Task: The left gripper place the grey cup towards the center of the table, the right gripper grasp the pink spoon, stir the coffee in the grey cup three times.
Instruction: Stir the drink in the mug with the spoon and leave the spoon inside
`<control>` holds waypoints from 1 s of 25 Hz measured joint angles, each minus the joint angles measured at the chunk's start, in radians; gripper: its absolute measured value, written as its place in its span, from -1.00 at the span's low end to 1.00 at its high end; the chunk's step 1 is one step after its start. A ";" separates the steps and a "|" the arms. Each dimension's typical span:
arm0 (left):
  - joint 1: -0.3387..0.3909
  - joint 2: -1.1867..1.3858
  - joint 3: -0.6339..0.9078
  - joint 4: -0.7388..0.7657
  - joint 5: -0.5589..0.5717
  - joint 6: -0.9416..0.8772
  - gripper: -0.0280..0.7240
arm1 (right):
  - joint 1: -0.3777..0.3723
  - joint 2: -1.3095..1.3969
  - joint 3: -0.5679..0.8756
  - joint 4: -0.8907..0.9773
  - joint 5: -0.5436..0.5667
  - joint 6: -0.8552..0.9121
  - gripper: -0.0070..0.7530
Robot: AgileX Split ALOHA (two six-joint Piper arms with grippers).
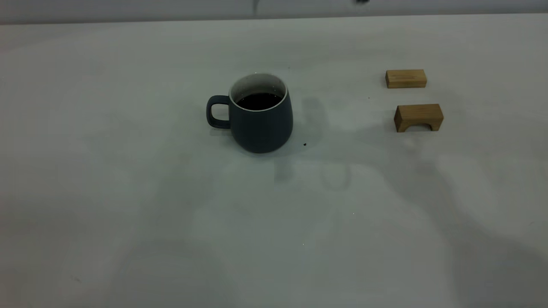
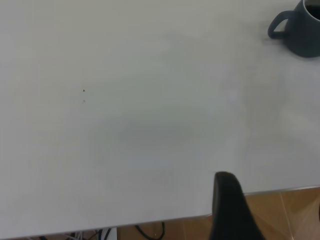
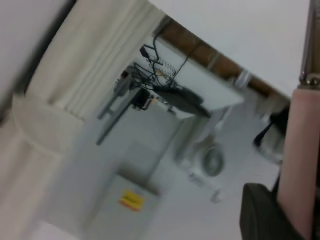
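Grey cup [image 1: 261,114] stands upright near the middle of the bench [image 1: 107,192], its loop handle pointing toward the left arm's side in the exterior view. Coffee [image 1: 258,101] fills it to a little below the thin white rim, dark and glossy. No arm appears in the exterior view.

Well apart from the cup, on the right arm's side, lie 2 tan wooden blocks [image 1: 406,78], one flat and the nearer one arched underneath.

In the left wrist view the cup [image 2: 300,29] sits far off at the picture's corner, and only 1 black finger of the left gripper [image 2: 231,210] shows, over the bench edge; those jaws are open.

In the right wrist view the pink spoon [image 3: 299,165] runs along the picture's edge, pale pink handle meeting a grey metal neck, with a dark finger of the right gripper [image 3: 280,212] right against it, so the jaws look clenched on the handle. That camera faces away from the bench toward the room.
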 joint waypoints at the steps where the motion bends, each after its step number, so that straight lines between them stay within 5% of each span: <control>1: 0.000 0.000 0.000 0.000 0.000 0.000 0.38 | 0.007 0.009 0.000 0.010 -0.001 0.037 -0.63; 10: 0.000 0.000 0.000 0.000 0.000 0.000 0.38 | 0.018 0.046 0.000 0.045 -0.024 0.275 -0.63; 25: 0.000 0.000 0.000 0.000 0.000 0.000 0.38 | 0.009 0.300 -0.118 0.111 -0.070 0.296 -0.63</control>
